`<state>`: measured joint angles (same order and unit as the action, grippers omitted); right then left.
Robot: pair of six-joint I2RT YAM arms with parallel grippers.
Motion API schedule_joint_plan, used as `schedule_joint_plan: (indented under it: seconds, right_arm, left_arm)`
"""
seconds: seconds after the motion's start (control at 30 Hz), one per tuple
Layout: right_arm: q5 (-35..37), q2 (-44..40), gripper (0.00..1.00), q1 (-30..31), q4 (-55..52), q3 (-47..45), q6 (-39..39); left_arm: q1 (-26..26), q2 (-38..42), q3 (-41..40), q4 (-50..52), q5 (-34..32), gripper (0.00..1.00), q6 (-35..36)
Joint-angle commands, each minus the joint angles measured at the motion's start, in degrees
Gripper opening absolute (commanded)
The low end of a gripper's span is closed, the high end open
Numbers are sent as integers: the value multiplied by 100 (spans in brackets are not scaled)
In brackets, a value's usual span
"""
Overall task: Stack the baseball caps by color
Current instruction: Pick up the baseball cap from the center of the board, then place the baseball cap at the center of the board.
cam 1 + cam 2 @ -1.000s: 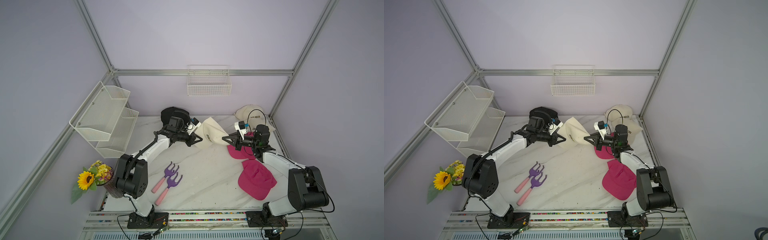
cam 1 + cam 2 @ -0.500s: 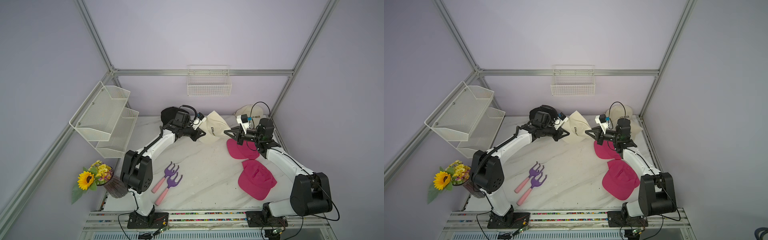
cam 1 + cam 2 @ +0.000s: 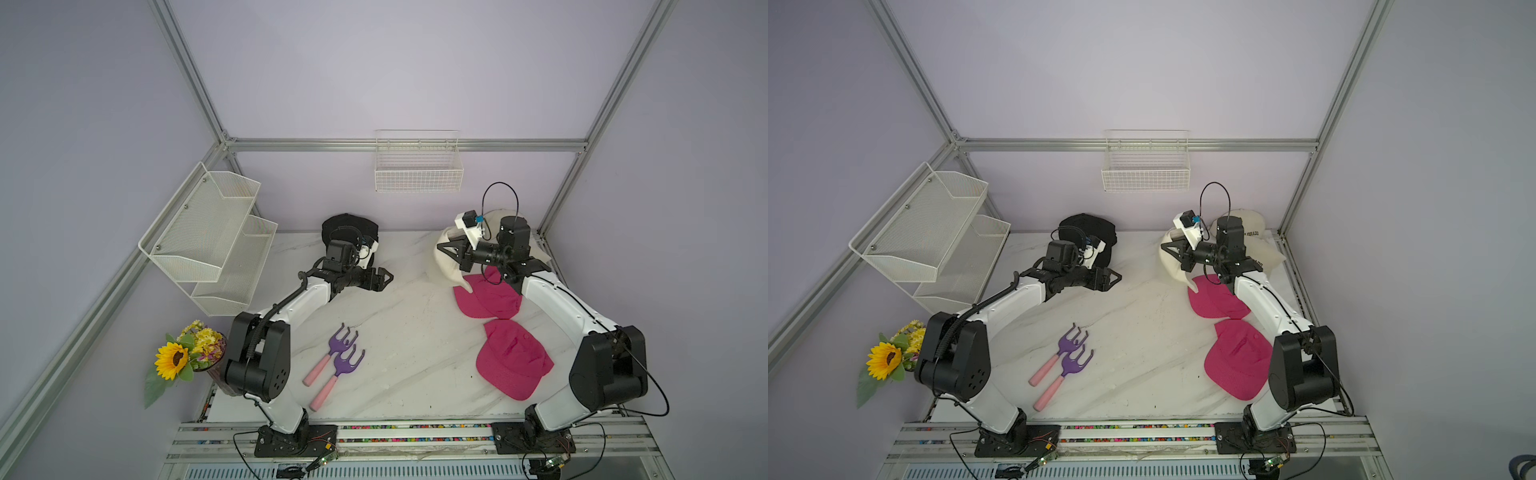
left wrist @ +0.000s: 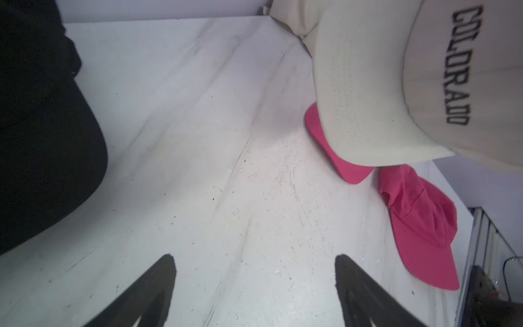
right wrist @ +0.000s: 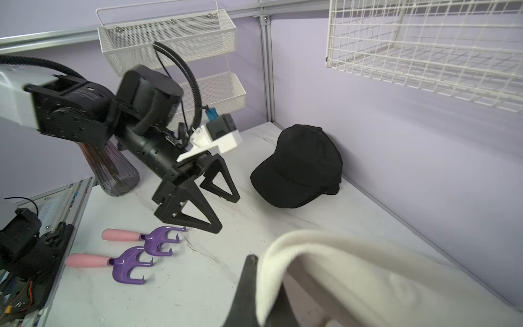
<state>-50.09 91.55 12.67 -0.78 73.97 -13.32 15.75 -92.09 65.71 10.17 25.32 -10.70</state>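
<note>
Cream fabric is pinched in the jaws of the right gripper (image 3: 442, 248). The jaws are pressed together on the rim of the held cream cap (image 3: 448, 269), which is up above the table (image 3: 411, 332). Its COLORADO lettering reads in the left wrist view. The brim tip hangs over the far edge of the rear pink cap (image 3: 488, 297); can't tell if they touch. Behind the right arm, the cream stack (image 3: 1246, 226) sits in the rear right corner. The front pink cap (image 3: 513, 363) lies flat just beside the rear one, near the right arm base, not stacked on it.

On the left gripper (image 4: 254, 257) the jaws are spread wide with nothing between them. It hovers over bare table, well apart from the held cap. Just behind its wrist, the black caps (image 5: 300, 167) are piled against the back wall. Two purple rakes (image 3: 334, 365) with pink handles lie side by side near the left arm base.
</note>
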Motion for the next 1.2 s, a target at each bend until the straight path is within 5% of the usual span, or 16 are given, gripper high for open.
schedule_joint_plan:
  seconds: [0.0,0.2,0.33,1.17]
  right_arm:
    - [504,389,0,247,-1102,398,-794]
    - [873,1053,0,817,-2606,986,-1925]
    - [816,1073,0,987,-2761,976,-2284]
    - [623,891,0,1326,-4121,1504,-3842]
  left_arm:
    - [-85,753,-360,-1293,-1026,100,-719]
    - [-125,1352,-709,-1156,-2654,100,-1262]
    - [-145,1465,-854,-1032,-3117,100,-1709]
    - [-223,1196,-771,-672,-2231,100,-2338]
